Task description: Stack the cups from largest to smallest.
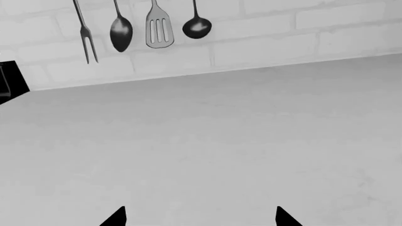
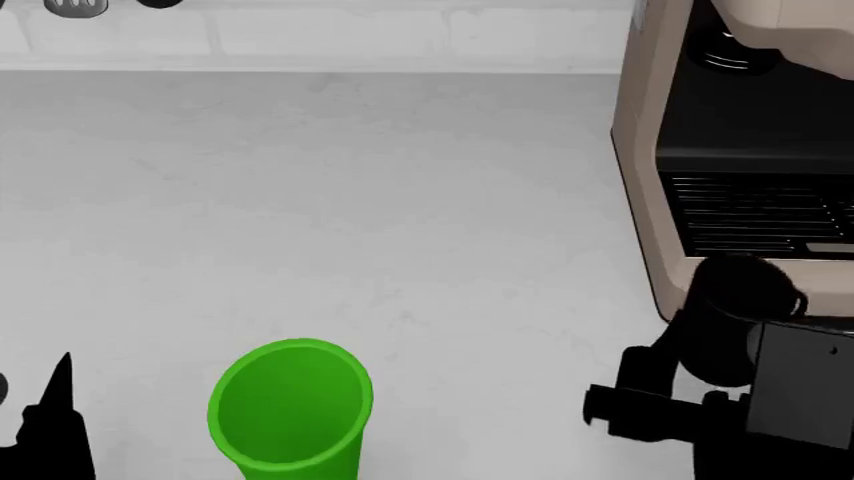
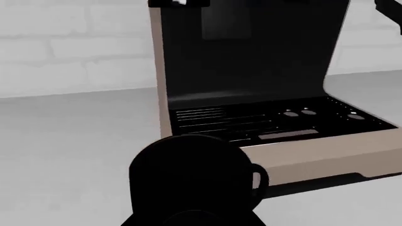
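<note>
The bright green tumbler (image 2: 291, 415) stands upright on the counter near the front, mouth up and empty. The black mug (image 2: 738, 298) is in front of the coffee machine, its small handle pointing right. In the right wrist view the mug (image 3: 191, 174) fills the space between my right gripper's (image 3: 191, 214) fingers, which press against its sides. My right gripper (image 2: 727, 345) sits well to the right of the tumbler. My left gripper (image 1: 201, 217) is open and empty over bare counter. One of its fingers (image 2: 56, 395) shows left of the tumbler.
The beige-and-black coffee machine (image 2: 747, 140) stands at the back right, just behind the mug, and shows in the right wrist view (image 3: 251, 94). Utensils (image 1: 141, 26) hang on the white brick wall behind the grey counter (image 2: 400, 200).
</note>
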